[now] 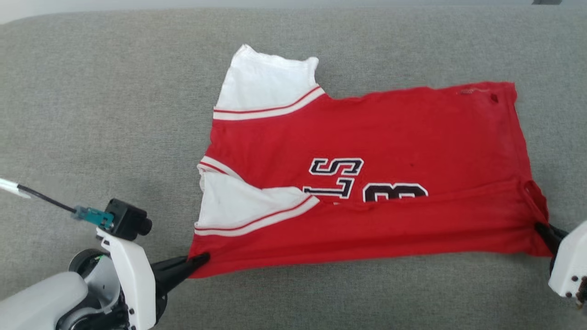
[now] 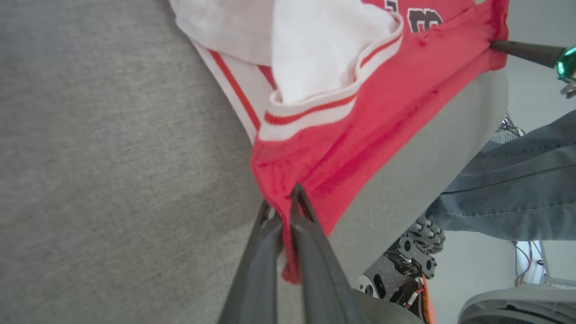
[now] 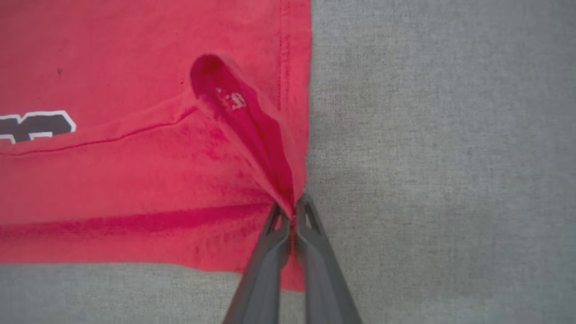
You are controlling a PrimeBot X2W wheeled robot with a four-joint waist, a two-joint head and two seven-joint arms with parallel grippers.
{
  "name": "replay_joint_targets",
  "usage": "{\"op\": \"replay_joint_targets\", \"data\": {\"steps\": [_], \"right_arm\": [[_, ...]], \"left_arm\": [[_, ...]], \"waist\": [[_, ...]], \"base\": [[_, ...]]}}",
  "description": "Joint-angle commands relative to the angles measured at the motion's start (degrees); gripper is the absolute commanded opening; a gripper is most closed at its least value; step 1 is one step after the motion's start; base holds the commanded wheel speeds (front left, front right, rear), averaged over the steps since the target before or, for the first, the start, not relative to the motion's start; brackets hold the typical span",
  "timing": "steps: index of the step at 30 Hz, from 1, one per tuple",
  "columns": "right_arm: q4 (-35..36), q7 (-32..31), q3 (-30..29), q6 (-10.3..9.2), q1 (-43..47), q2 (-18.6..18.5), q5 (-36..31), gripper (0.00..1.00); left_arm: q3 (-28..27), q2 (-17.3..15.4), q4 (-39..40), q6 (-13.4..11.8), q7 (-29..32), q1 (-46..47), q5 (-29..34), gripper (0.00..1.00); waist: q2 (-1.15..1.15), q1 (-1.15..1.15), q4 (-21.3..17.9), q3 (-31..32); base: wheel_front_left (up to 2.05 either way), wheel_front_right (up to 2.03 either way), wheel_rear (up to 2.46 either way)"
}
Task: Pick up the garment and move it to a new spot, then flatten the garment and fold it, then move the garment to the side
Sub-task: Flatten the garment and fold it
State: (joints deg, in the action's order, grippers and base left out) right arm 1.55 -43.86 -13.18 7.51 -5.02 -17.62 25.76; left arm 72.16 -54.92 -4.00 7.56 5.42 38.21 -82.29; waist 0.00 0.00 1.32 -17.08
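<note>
Soft red garment (image 1: 367, 137) on coarse grey fabric (image 1: 91, 114), near corners pinched by jaws of left gripper (image 1: 202, 260) and right gripper (image 1: 539, 227).

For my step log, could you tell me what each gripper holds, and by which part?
The red T-shirt: left gripper pinches its near sleeve-end corner, right gripper its near hem-end corner.

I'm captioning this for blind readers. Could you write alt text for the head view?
A red soft-fabric T-shirt with white striped-trim sleeves lies spread on a grey fabric surface, its near edge folded over. The robot's left hand and right hand each pinch a near corner.
</note>
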Motion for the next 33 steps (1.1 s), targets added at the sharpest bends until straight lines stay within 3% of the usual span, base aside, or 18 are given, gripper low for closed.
{"op": "replay_joint_targets", "data": {"steps": [1, 2, 3, 4, 5, 6, 11, 16, 19, 22, 28, 33], "right_arm": [[0.5, 0.5, -0.7, -0.04, 0.6, 0.4, 0.0, 0.08], [0.8, 0.8, -0.8, -0.04, 0.8, 0.6, -0.2, 0.35], [1.1, 1.3, -0.9, -0.04, 1.0, 0.8, -0.1, 0.71], [1.3, 2.1, -1.1, -0.04, 1.0, 1.2, 0.1, 1.0], [1.5, 3.0, -1.4, -0.04, 1.1, 1.5, 0.0, 1.0], [1.8, 3.6, -1.3, -0.04, 1.4, 1.4, -0.5, 1.0], [4.3, 7.6, -0.8, -0.02, 2.7, 1.2, -1.6, 1.0], [8.5, 18.9, 1.7, -0.04, 3.8, 0.5, -4.9, 1.0], [9.1, 27.6, 4.5, -0.02, 4.0, 0.7, -7.9, 1.0], [8.0, 34.9, 7.2, -0.02, 3.0, 3.6, -10.2, 1.0], [5.4, 46.1, 11.7, -0.03, 0.6, 9.6, -13.5, 1.0], [4.1, 50.6, 14.7, -0.03, -1.0, 11.9, -14.2, 1.0]], "left_arm": [[0.0, -0.2, -0.3, -0.2, -0.6, -0.6, -0.2, 0.0], [0.1, 0.1, -0.6, -0.2, -0.8, -0.9, -0.2, 0.0], [0.2, 0.4, -0.9, -0.2, -1.0, -1.2, 0.0, 0.19], [0.2, 0.7, -1.2, -0.2, -1.2, -1.3, 0.1, 0.49], [0.2, 1.0, -1.4, -0.2, -1.6, -1.4, 0.1, 0.88], [0.2, 1.2, -1.5, -0.2, -2.3, -1.5, 0.1, 1.0], [-0.2, 1.4, -1.9, -0.2, -4.9, -1.9, 0.5, 1.0], [-3.2, 1.1, -5.4, -0.4, -11.5, 0.5, 2.7, 1.0], [-5.6, 3.8, -9.5, -1.4, -16.7, 2.2, 4.1, 1.0], [-8.7, 6.2, -14.3, -1.4, -19.1, 5.1, 5.0, 1.0], [-11.5, 10.3, -24.5, -1.1, -19.5, 12.4, 7.7, 1.0], [-11.1, 11.4, -30.9, -0.2, -12.5, 19.3, 6.4, 1.0]], "waist": [[0.0, 0.0, 0.1, 0.1], [0.0, 0.0, 0.0, 0.1], [0.0, 0.0, 0.0, 0.2], [0.0, 0.0, -0.1, 0.3], [0.0, 0.0, -0.1, 0.5], [0.0, 0.0, -0.2, 0.6], [0.0, 0.0, -0.6, 1.5], [0.0, 0.0, -1.7, 2.5], [0.0, 0.0, -2.6, 3.2], [0.0, 0.0, -4.4, 3.1], [0.0, 0.0, -9.7, 0.9], [0.0, 0.0, -14.2, -2.4]], "base": [[0.0, 0.0, 0.0], [0.0, 0.0, 0.0], [0.0, 0.0, 0.0], [0.0, 0.0, 0.0], [0.0, 0.0, 0.0], [0.0, 0.0, 0.0], [0.0, 0.0, 0.0], [0.0, 0.0, 0.0], [0.0, 0.0, 0.0], [0.0, 0.0, 0.0], [0.0, 0.0, 0.0], [0.0, 0.0, 0.0]]}}
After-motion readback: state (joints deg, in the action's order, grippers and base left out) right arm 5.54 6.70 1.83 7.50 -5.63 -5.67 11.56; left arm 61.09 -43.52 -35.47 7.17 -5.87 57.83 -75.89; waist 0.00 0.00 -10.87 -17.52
